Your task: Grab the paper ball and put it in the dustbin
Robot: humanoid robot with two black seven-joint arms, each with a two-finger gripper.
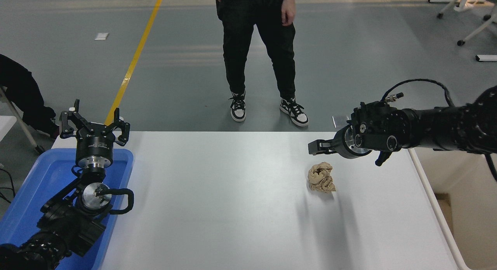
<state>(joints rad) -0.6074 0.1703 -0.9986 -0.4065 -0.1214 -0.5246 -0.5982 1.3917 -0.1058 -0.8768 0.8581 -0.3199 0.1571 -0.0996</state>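
Observation:
The tan-brown crumpled paper ball lies on the white table, right of its middle. My right gripper comes in from the right edge, points mostly down and hangs just above and behind the ball, not touching it. I see it edge-on. The cream-beige dustbin stands off the table's right end, with my right arm crossing over its far part. My left gripper is parked, open and empty, over the far end of the blue tray.
A shallow blue tray sits at the table's left end under my left arm. A person in black trousers stands beyond the far edge. Another person's leg shows at the far left.

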